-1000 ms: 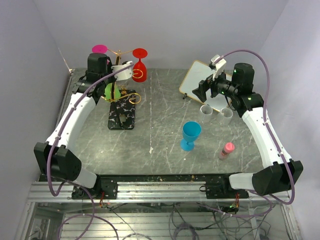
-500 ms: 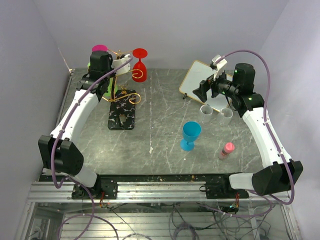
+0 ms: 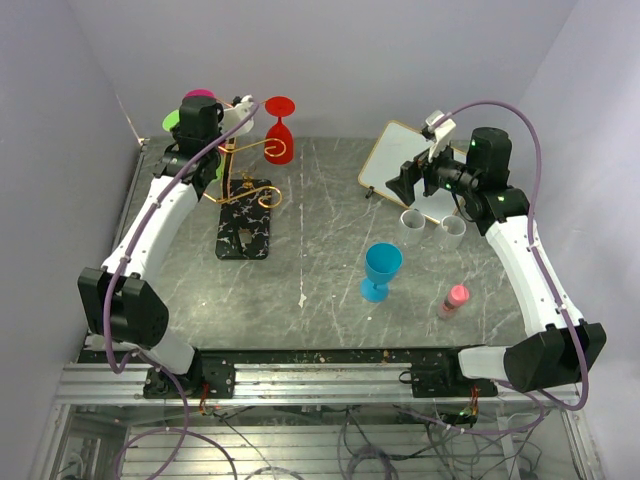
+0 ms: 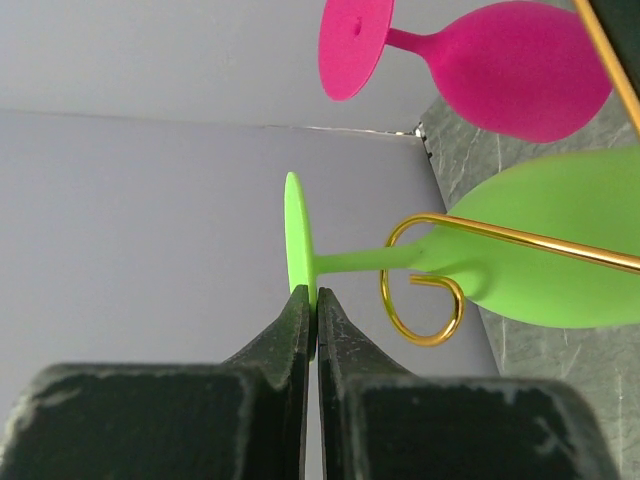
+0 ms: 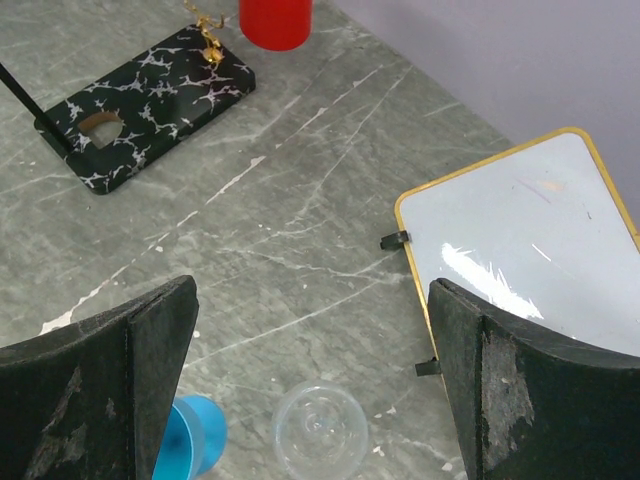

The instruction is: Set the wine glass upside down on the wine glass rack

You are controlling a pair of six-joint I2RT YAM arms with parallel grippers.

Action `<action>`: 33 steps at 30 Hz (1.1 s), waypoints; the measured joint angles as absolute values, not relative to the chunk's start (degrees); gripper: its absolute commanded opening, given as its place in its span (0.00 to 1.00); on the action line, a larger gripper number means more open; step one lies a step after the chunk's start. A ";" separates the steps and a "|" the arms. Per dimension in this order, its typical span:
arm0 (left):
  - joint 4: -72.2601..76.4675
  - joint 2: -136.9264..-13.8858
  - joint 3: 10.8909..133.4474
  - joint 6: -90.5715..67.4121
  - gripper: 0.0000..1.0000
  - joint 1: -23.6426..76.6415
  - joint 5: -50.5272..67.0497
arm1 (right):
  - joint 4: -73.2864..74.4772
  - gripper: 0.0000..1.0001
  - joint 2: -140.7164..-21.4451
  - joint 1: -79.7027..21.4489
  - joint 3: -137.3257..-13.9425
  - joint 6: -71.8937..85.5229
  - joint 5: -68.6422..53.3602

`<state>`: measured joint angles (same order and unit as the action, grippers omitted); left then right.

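Observation:
My left gripper is shut on the rim of the round foot of a green wine glass. The glass's stem lies sideways against a curled gold arm of the wine glass rack. In the top view the gripper is high at the rack's back left, with the green foot showing beside it. A pink glass and a red glass hang upside down on the rack. My right gripper is open and empty above the table, also seen in the top view.
The rack's black marbled base sits at the back left. A blue wine glass stands upright mid-table. Two clear cups, a pink bottle and a gold-framed white board are on the right.
My left gripper has risen and swung back-left with the green glass, turning it so that its foot now shows up by the pink glass's foot. The right arm has not moved.

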<state>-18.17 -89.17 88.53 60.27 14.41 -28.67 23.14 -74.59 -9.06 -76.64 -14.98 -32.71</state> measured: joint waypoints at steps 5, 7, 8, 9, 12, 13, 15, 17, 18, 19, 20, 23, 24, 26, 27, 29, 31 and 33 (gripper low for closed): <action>-18.09 -89.25 88.77 59.53 0.11 14.41 -30.48 | 22.90 0.98 -74.39 -8.84 -76.23 -14.87 -32.99; -18.09 -89.25 88.77 59.51 0.12 14.41 -30.81 | 22.83 0.99 -74.37 -8.71 -76.23 -14.76 -33.10; -18.06 -89.25 88.77 59.48 0.12 14.41 -30.98 | 22.79 0.99 -74.37 -8.67 -76.23 -14.74 -33.19; -18.06 -89.25 88.77 59.48 0.12 14.41 -31.14 | 22.72 0.99 -74.37 -8.64 -76.23 -14.70 -33.26; -18.09 -89.25 88.77 59.51 0.12 14.46 -31.66 | 22.46 0.99 -74.37 -8.56 -76.20 -14.44 -33.34; -18.11 -89.25 88.77 59.48 0.12 14.46 -31.83 | 22.39 0.99 -74.37 -8.51 -76.14 -14.35 -33.50; -18.13 -89.23 88.77 59.48 0.11 14.48 -31.99 | 22.31 0.99 -74.37 -8.40 -75.99 -14.24 -33.74; -18.24 -89.21 88.77 59.48 0.10 14.48 -32.01 | 22.15 0.99 -74.37 -8.21 -75.81 -14.11 -33.89; -18.26 -89.17 88.77 59.48 0.10 14.48 -32.01 | 22.13 0.99 -74.37 -8.16 -75.75 -14.06 -33.95; -18.28 -89.17 88.77 59.48 0.10 14.48 -32.01 | 22.13 0.99 -74.37 -8.10 -75.72 -14.02 -34.11; -18.33 -89.14 88.77 59.48 0.09 14.48 -31.99 | 22.13 0.99 -74.37 -8.03 -75.72 -13.96 -34.15; -18.65 -89.14 88.77 59.40 0.07 14.48 -31.88 | 22.11 0.99 -74.28 -7.88 -75.72 -13.89 -34.30; -18.83 -89.14 88.77 59.33 0.07 14.48 -31.77 | 22.11 0.99 -74.22 -7.81 -75.72 -13.89 -34.37; -19.16 -89.14 88.77 59.29 0.07 14.48 -31.42 | 22.09 0.99 -74.04 -7.64 -75.64 -13.87 -34.52; -19.35 -89.14 88.77 59.29 0.07 14.48 -31.22 | 22.09 0.99 -73.95 -7.55 -75.57 -13.85 -34.59; -19.77 -89.14 88.79 59.22 0.07 14.48 -30.76 | 21.89 0.99 -73.73 -7.40 -75.35 -13.80 -34.74; -20.21 -89.17 88.92 59.02 0.07 14.48 -30.44 | 21.80 0.99 -73.69 -7.31 -75.26 -13.74 -34.85; -20.69 -89.17 89.25 58.85 0.07 14.48 -30.17 | 21.58 0.99 -73.67 -7.18 -75.13 -13.69 -35.11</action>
